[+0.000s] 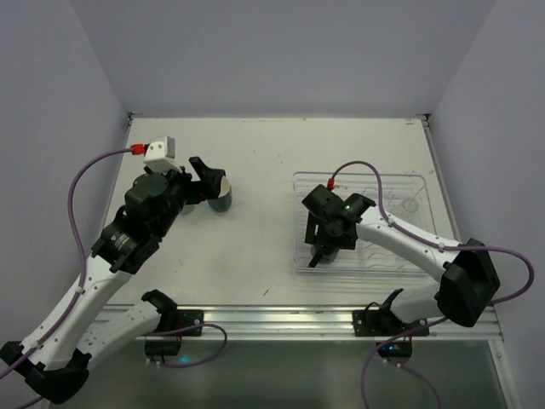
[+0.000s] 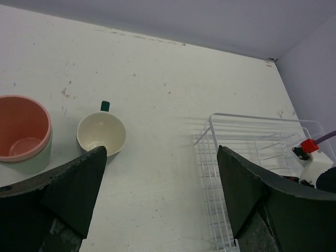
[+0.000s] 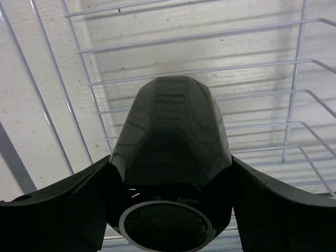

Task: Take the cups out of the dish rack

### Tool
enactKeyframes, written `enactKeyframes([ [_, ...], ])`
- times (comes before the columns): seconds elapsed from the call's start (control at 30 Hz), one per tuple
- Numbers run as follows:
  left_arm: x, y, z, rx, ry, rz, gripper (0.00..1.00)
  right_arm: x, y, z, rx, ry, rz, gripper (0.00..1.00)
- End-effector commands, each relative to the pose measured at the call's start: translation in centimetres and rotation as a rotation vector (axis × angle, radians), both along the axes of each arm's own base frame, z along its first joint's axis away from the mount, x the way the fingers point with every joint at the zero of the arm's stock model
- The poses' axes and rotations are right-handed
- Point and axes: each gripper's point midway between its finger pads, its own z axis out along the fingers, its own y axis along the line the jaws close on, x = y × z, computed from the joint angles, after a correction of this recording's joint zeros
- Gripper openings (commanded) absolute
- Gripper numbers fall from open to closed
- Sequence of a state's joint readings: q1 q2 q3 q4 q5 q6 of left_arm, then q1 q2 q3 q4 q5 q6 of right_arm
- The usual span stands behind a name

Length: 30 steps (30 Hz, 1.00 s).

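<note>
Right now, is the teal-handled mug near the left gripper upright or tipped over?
Upright: the left wrist view looks down into the teal-handled mug's open cream mouth, standing on the table beside the pink tumbler.

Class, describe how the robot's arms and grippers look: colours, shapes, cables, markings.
Both arms have white links, black joints. A purple cable with a red plug reaches each wrist. The left arm carries a white camera box; the right arm shows a green light. The left gripper and right gripper have black wedge fingers.

pink tumbler (image 2: 23, 123) cut by left edge; black mug (image 3: 168, 136) btm cropped
</note>
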<state>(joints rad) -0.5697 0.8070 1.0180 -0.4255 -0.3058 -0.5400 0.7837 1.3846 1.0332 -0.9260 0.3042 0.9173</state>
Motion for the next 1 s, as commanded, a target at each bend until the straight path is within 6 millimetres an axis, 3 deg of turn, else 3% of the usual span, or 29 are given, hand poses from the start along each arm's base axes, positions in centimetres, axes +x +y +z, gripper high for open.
enactKeyframes([
  [0.0, 0.5, -0.3, 1.0, -0.023, -0.03, -0.001, 0.9, 2.1, 0.1, 4.1, 0.048, -0.121, -0.002, 0.0],
  [0.27, 0.5, -0.7, 0.8, -0.014, -0.019, -0.02, 0.9, 3.2, 0.2, 5.5, 0.071, -0.138, 0.02, 0.0],
  [0.5, 0.7, -1.0, 0.5, 0.014, -0.009, -0.038, 0.91, 4.2, -1.0, 7.7, 0.131, -0.189, -0.009, 0.0],
  [0.97, 1.4, -6.7, -1.8, 0.015, 0.078, -0.288, 0.88, 5.4, -2.4, 11.1, 0.425, -0.251, 0.008, 0.0],
])
